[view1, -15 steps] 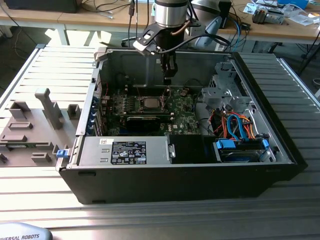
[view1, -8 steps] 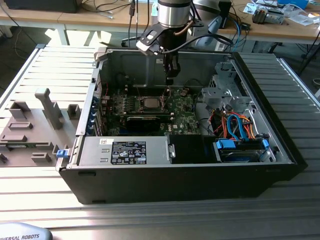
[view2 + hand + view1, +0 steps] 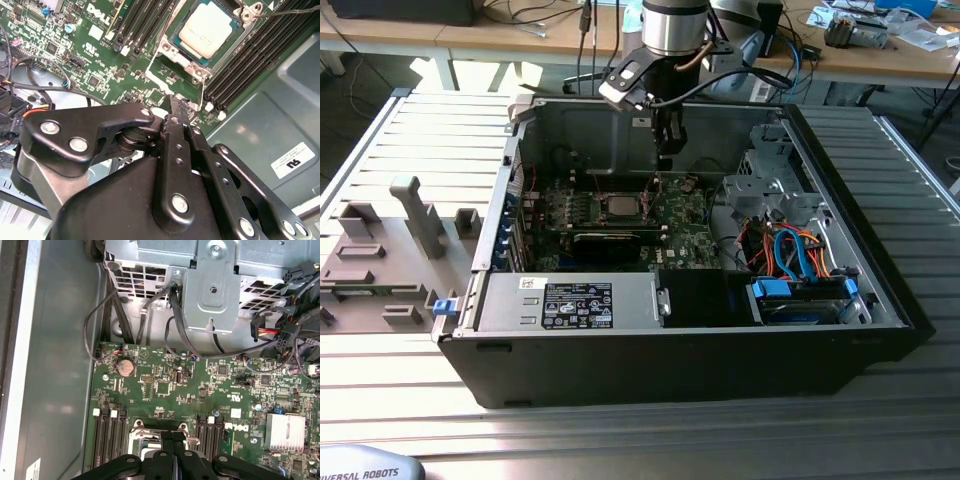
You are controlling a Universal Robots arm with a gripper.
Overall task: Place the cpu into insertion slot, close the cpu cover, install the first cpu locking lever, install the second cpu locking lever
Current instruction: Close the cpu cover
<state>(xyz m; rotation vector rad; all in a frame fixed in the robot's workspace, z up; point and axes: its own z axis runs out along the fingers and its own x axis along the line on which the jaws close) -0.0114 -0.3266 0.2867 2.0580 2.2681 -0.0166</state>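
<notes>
Hovering low over the motherboard, the gripper has its jaws clenched together. The cpu lies seated in the insertion slot just beside the fingertips.

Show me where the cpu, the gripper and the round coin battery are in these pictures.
cpu [image 3: 212, 30]: second wrist view, middle of its silver metal top.
gripper [image 3: 172, 104]: second wrist view, where its shut fingertips meet.
coin battery [image 3: 125, 367]: first wrist view, centre of its round face.
</notes>
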